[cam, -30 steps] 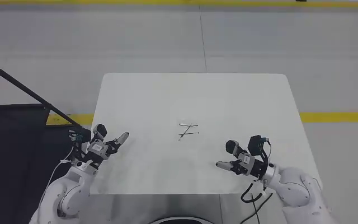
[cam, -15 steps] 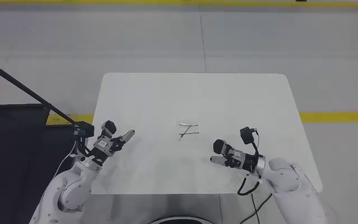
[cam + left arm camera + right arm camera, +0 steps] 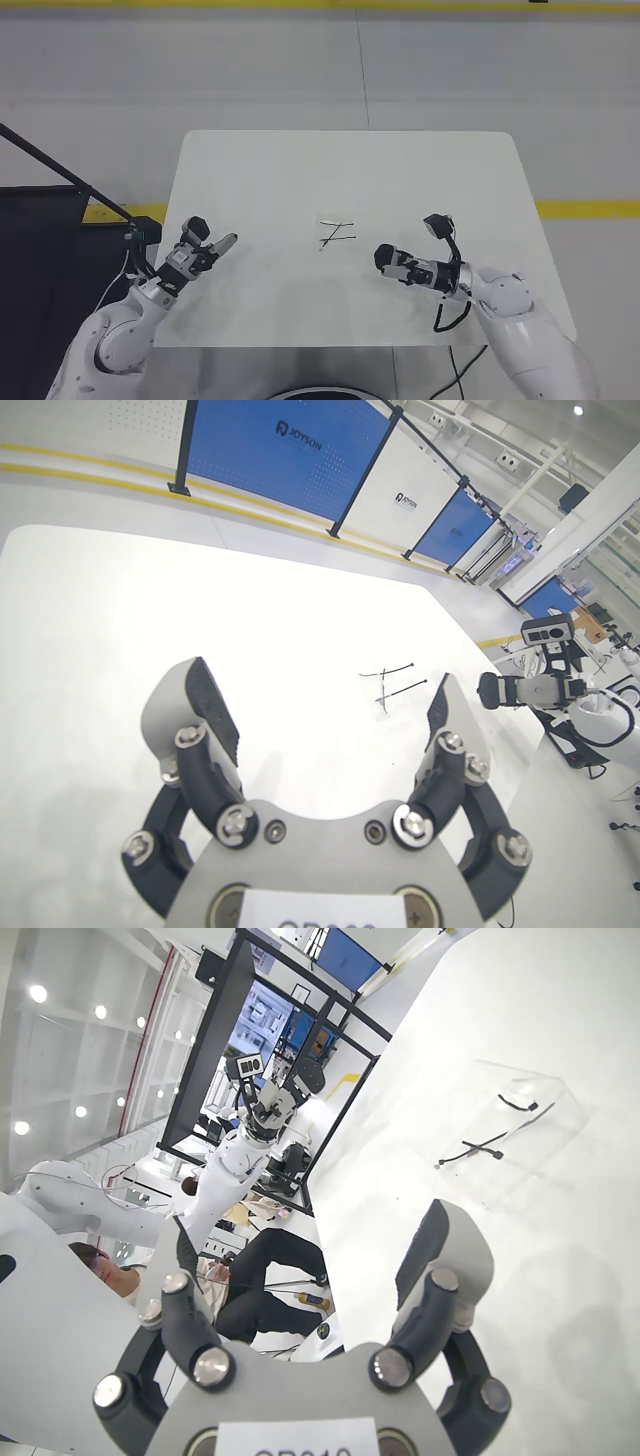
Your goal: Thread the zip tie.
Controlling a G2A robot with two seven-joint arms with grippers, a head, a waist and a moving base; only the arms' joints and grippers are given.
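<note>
Thin black zip ties lie crossed near the middle of the white table. In the right wrist view the zip ties rest on a clear plastic sheet. My left gripper stands open over the table's near left part, well left of the ties, with nothing between its fingers. From the left wrist, the ties lie ahead of the open left gripper. My right gripper is open and empty, a short way right of and nearer than the ties, also seen as the right gripper.
The table's far half is bare. A black frame and dark panel stand off the table's left side. The near table edge runs well behind both grippers. The other arm's gripper shows beyond the ties.
My right gripper has moved left and slightly away from the near edge, closer to the zip ties. My left gripper has shifted a little right and farther in. The ties have not moved.
</note>
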